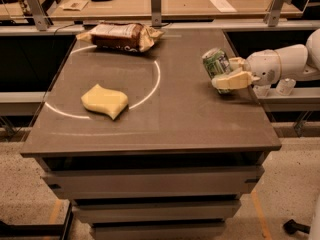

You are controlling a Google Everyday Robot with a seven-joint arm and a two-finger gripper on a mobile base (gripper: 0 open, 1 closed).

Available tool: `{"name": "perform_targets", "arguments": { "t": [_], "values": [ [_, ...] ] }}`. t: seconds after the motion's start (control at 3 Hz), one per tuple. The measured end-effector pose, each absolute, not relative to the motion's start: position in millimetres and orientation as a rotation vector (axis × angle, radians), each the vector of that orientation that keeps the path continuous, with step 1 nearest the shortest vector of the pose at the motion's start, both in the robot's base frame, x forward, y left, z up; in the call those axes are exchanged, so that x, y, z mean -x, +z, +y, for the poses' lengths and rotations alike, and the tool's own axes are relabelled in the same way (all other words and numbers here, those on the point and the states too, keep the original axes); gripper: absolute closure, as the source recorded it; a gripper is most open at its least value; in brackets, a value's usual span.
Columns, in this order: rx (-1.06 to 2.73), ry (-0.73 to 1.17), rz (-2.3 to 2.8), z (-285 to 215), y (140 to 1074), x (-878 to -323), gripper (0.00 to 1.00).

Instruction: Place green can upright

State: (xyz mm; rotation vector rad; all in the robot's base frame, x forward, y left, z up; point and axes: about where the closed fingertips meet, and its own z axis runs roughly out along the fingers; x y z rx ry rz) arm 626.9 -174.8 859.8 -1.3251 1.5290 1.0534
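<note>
**Table top seen from the front, task under way.** At the left, a yellow sponge (pixel 105 100) is laid flat inside a white curved line (pixel 156 80) marked on the table (pixel 175 121). Behind it, at the far edge, a brown snack bag (pixel 122 35) is seen lying on its side. Both are well apart from the work.

At the right, near the table's right edge, the green can (pixel 216 63) is shown tilted, with its silver top turned up and toward the left. It is clasped across the body by the gripper (pixel 226 73), whose pale fingers (pixel 235 80) are closed on it, one in front and one behind. The white arm (pixel 280 64) is extended in from beyond the right edge. Whether the can's lower end is touching the surface cannot be told.

The step in hand is judged to be the righting of the can, with the setting-down not yet done. For the next move, the wrist would need to be turned until the can's axis is vertical. The base would then be lowered flat onto bare table, and the fingers parted only once the can is borne by the surface. If released while tilted, it would probably roll.
</note>
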Motion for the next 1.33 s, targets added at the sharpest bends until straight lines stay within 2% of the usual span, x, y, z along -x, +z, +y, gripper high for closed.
{"name": "perform_targets", "arguments": {
  "t": [0.33, 1.0, 1.33],
  "values": [
    [1.302, 1.124, 1.51, -173, 856, -623, 1.0],
    [1.301, 1.126, 1.51, -173, 861, -623, 1.0],
    [1.226, 1.277, 1.42, -162, 869, -622, 1.0]
  ]
}}
